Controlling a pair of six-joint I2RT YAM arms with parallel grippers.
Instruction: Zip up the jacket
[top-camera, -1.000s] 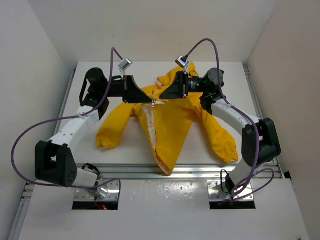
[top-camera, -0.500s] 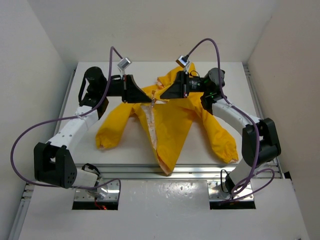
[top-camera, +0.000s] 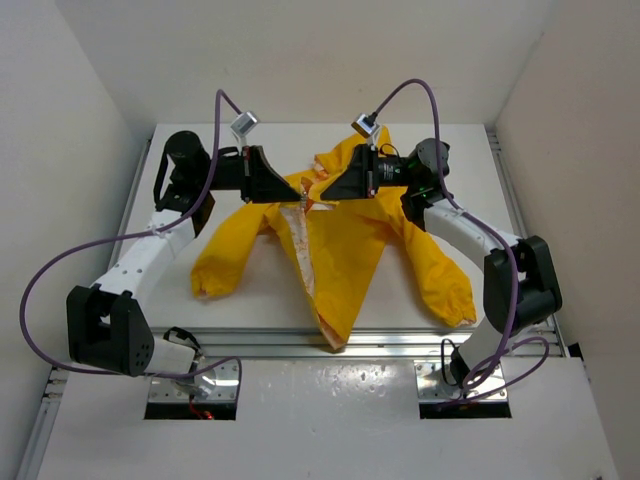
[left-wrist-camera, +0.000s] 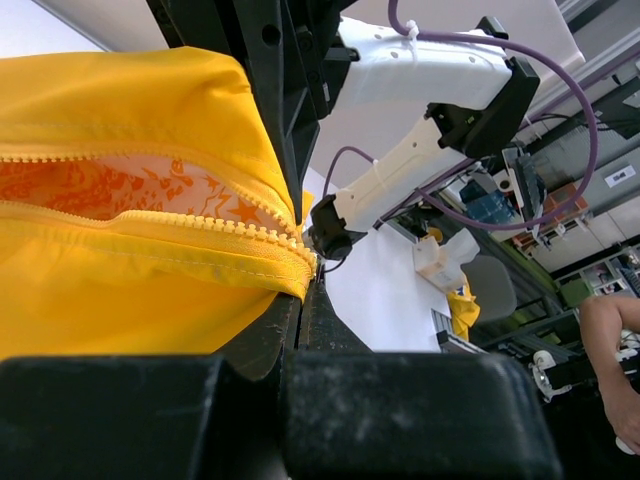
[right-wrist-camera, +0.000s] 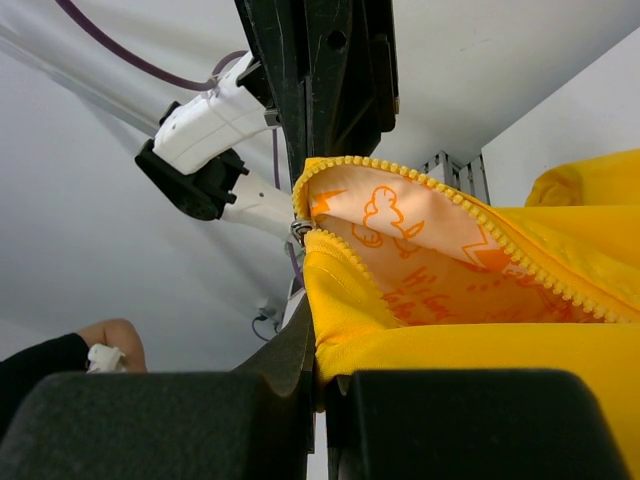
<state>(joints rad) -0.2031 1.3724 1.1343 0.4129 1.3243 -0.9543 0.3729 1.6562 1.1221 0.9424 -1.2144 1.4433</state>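
Over the table (top-camera: 258, 302), left pincer (top-camera: 297, 190), right pincer (top-camera: 323, 190), clamped on jacket (top-camera: 352, 250) zipper edges

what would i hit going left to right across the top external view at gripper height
left arm → left gripper → jacket at its open zipper → right gripper → right arm

Left white-and-black arm (top-camera: 140, 262) and right white-and-black arm (top-camera: 470, 235) are reaching forward, elbows bowing outward, wrists turning in toward each other. Left black two-finger gripper (top-camera: 288, 190) and right black two-finger gripper (top-camera: 324, 190) are facing tip to tip, close together. Jaws of each are pinching the zipper edge of the bright yellow thin-fabric jacket (top-camera: 350, 250).
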